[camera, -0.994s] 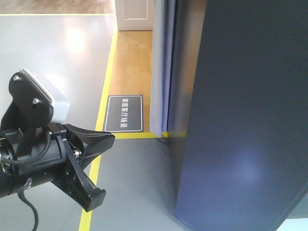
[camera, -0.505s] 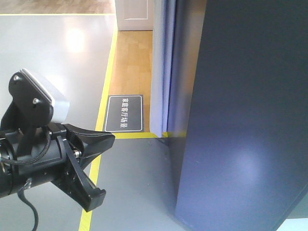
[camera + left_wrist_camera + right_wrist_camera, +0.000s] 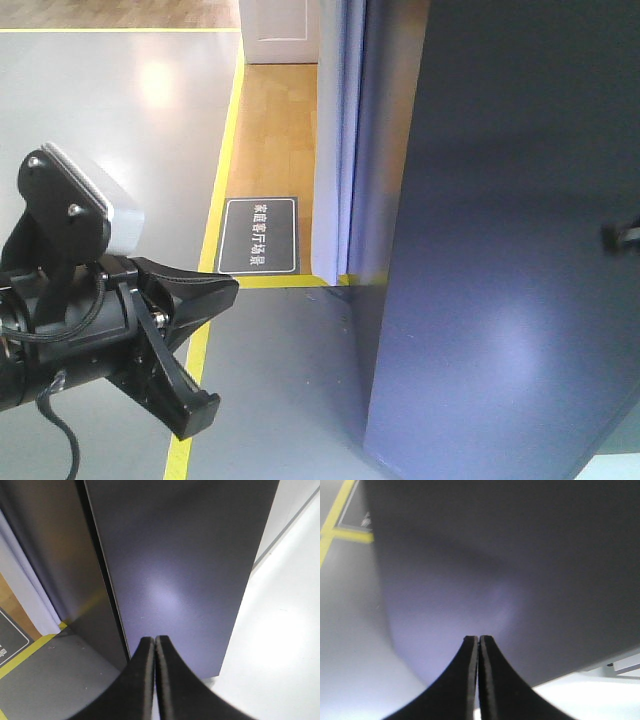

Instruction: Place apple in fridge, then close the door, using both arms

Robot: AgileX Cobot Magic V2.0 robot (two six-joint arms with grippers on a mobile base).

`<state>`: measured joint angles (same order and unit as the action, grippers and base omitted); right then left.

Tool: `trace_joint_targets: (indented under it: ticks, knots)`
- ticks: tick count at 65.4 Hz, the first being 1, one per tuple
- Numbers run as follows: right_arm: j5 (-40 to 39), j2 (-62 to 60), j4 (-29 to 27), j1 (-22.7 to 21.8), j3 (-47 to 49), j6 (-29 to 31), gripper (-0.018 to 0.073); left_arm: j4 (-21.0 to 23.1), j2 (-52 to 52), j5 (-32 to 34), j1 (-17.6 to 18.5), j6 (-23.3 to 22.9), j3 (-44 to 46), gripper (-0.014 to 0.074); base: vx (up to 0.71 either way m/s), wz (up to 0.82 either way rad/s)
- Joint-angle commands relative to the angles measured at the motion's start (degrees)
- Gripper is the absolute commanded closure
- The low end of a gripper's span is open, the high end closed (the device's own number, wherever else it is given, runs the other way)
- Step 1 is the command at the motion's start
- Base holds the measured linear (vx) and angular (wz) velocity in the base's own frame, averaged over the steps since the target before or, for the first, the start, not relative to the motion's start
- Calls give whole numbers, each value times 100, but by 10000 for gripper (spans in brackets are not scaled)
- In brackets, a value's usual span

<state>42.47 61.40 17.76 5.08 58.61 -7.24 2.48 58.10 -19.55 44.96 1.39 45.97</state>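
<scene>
The fridge (image 3: 385,150) stands at the right, dark grey. Its door (image 3: 500,250) shows only its dark grey outer face and stands ajar; no white interior shows. My left gripper (image 3: 232,287) is at the lower left, apart from the fridge. In the left wrist view it (image 3: 154,639) is shut and empty, pointing at the door (image 3: 185,570) near the seam with the fridge side (image 3: 65,565). My right gripper (image 3: 478,639) is shut and empty, close to the door face (image 3: 520,555). Its tip (image 3: 622,235) shows at the right edge in front of the door. The apple is out of view.
A black floor sign (image 3: 258,235) lies beside yellow floor tape (image 3: 225,150). Wooden flooring (image 3: 275,120) leads to a white door (image 3: 278,30) at the back. A pale wall edge (image 3: 335,130) stands left of the fridge. Grey floor (image 3: 280,380) lies between my left arm and the fridge.
The tip of my right gripper has come into the front view at the right edge, over the door face. My left arm has not moved.
</scene>
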Motion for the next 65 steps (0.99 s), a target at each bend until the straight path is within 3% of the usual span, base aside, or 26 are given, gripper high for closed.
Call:
trace_joint_targets:
  ticks: [1, 11, 20, 36, 65]
  knots:
    - [-591, 180, -417, -508, 487, 598, 561, 44, -93, 366, -7, -31, 129, 602, 0, 0]
    - [-1181, 435, -1491, -1267, 747, 1298, 561, 44, -93, 366, -7, -31, 129, 602, 0, 0]
    - [-1997, 515, -2058, -1722, 747, 1595, 561, 44, -93, 366, -7, -31, 129, 602, 0, 0]
    - [-2873, 931, -2129, -1843, 902, 1639, 561, 44, -93, 366, -7, -31, 129, 602, 0, 0]
    - [-3272, 2610, -2413, -1848, 2150, 1602, 561, 44, -93, 366, -7, -31, 129, 602, 0, 0]
